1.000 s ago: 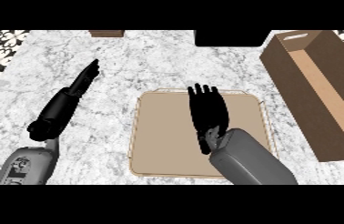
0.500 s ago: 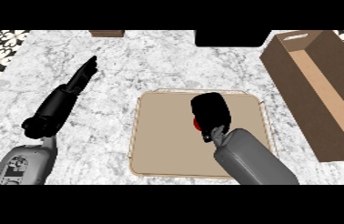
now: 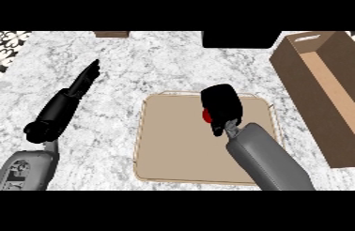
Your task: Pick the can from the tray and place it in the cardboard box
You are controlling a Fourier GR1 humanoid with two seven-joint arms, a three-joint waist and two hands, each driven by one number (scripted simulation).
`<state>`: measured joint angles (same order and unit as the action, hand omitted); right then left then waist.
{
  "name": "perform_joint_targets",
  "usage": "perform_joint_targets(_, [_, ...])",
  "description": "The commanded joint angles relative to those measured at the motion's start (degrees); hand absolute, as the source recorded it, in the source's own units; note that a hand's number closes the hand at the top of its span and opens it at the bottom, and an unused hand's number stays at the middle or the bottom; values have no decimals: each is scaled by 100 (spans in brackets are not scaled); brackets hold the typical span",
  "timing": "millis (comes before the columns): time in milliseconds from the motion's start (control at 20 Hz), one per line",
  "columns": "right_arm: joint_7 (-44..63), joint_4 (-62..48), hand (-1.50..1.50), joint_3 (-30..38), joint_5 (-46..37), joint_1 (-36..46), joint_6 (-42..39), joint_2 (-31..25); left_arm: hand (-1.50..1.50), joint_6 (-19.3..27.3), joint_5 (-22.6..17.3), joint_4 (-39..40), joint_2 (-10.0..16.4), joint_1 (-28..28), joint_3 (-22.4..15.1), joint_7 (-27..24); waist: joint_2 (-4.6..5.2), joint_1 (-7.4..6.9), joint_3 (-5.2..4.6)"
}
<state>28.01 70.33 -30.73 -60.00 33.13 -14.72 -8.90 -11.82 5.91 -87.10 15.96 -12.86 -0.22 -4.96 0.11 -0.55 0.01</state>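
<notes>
While our right hand (image 3: 222, 105) is curled over the can (image 3: 206, 115) above the far part of the tray (image 3: 173, 145), we judge the step in hand to be the lift, fingers wrapped round the can and the can already rising. The next move calls for carrying the can right toward the cardboard box (image 3: 305, 84). The box stands well apart to the hand's right, its top open, and its near wall must be cleared. Of the can we see only a red patch under the fingers at the hand's left edge; its shape and tilt are hidden. Our left hand (image 3: 83, 80) rests open, fingers straight, over the tabletop (image 3: 139, 61) far to the left.
</notes>
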Motion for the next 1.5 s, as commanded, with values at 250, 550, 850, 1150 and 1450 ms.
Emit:
perform_joint_targets(250, [-293, -2196, 150, 1996, 432, 1689, 1575, 93, 0, 44, 165, 189, -179, -380, -187, 82, 113, -176, 6])
perform_joint_targets(550, [-537, -2814, 150, 1848, -220, 2464, 1981, -191, 0, 2, 139, -1, -144, -279, -91, 294, 24, -60, -1])
perform_joint_targets(850, [559, -2484, 150, 2324, -357, 2978, 2341, -290, 0, -96, 4, -64, -157, -106, -19, 287, -22, 12, -1])
perform_joint_targets(1150, [1508, -2299, 150, 2968, -473, 2957, 3135, -668, 0, -55, 59, 28, -36, -154, 156, 78, -9, 54, -3])
perform_joint_targets(1450, [1299, -2063, 150, 3565, -156, 2601, 3080, -1511, 0, -136, 13, -188, -63, 112, 151, 160, -26, 62, 0])
